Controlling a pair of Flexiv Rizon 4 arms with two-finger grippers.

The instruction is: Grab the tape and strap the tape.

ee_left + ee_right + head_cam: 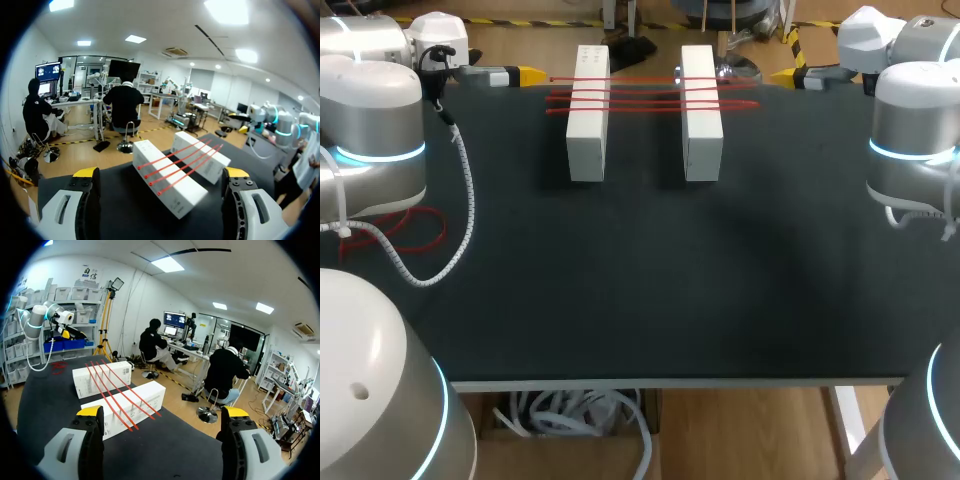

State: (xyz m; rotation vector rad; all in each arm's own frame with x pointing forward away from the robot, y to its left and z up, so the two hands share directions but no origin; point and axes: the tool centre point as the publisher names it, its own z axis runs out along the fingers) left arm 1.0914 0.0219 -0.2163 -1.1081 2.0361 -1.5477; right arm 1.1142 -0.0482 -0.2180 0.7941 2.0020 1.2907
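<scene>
Two long white boxes, one on the left (588, 112) and one on the right (701, 110), lie side by side at the back of the black table. Several thin red tape strips (650, 95) stretch across both. My left gripper (525, 74) hovers at the back left edge, pointing at the boxes, open and holding nothing. My right gripper (790, 75) mirrors it at the back right, also open. In the left wrist view the open gripper (160, 175) faces the strips (180, 162) on the nearer box (172, 192). The right wrist gripper (162, 412) stands open beside its nearer box (145, 397) and the strips (117, 390).
The black table top (640, 280) runs from the boxes to the front edge. A white coiled cable (468, 205) hangs from my left arm over the table's left side. My arm bases fill the front corners.
</scene>
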